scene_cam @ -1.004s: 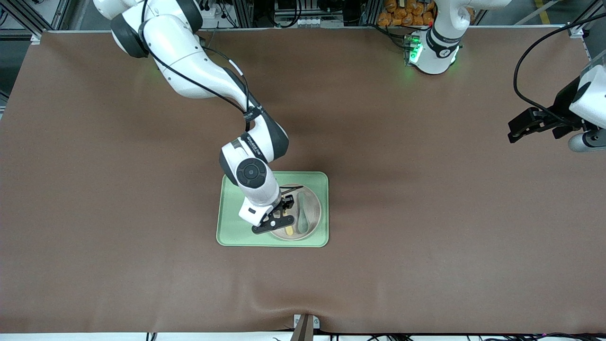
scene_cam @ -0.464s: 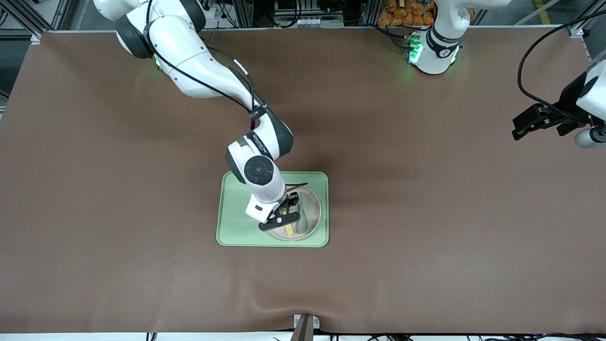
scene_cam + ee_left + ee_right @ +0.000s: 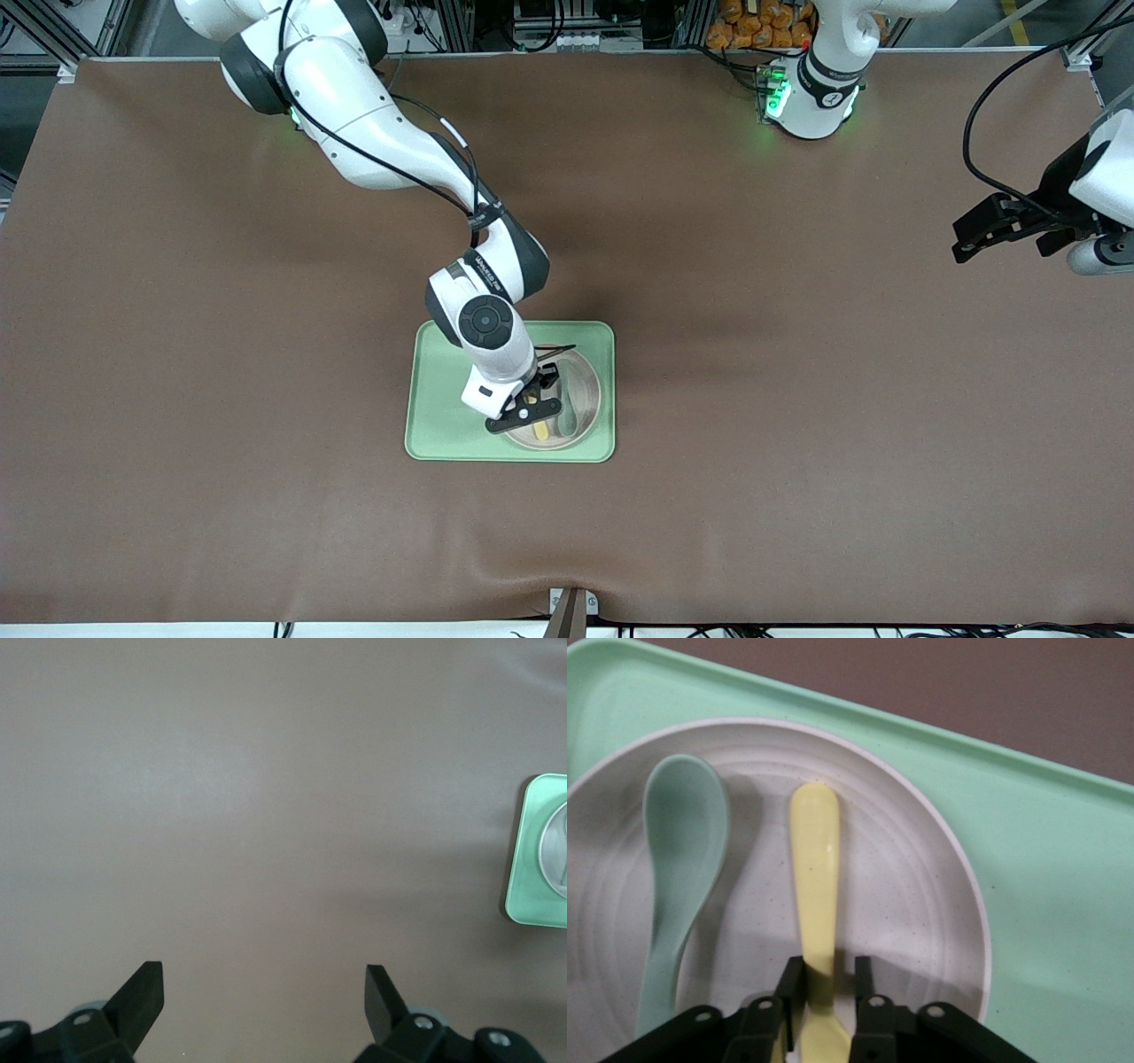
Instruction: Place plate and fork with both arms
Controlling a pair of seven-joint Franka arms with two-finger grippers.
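On the table (image 3: 797, 399), near its middle, sits a light-green tray (image 3: 443, 416). Plate (image 3: 586, 390) lies on the tray, at the tray's end toward the left arm. Two utensils lie on the plate side by side: pale-yellow fork (image 3: 815, 868) and grey-green spoon (image 3: 678, 868), not touching. The spoon is the one toward the left arm's end.

Right end effector (image 3: 820, 992) is down on the plate, fingers (image 3: 788, 988) still closing around the fork. The right wrist view shows the pads either side of the fork partway along it, not yet tight on it, with the rounded handle end sticking out past the fingertips. Fork looks flat on the plate; can't tell if it's lifted at all. From the front camera the right end effector (image 3: 528, 410) covers most of the fork, only a short yellow stub shows at the side nearer the camera.

Left end effector (image 3: 263, 988) hangs over bare table toward the left arm's end, well apart from the tray, fingers spread wide with nothing between them. Left arm waits. Its wrist view catches one edge of the tray and a sliver of the plate.
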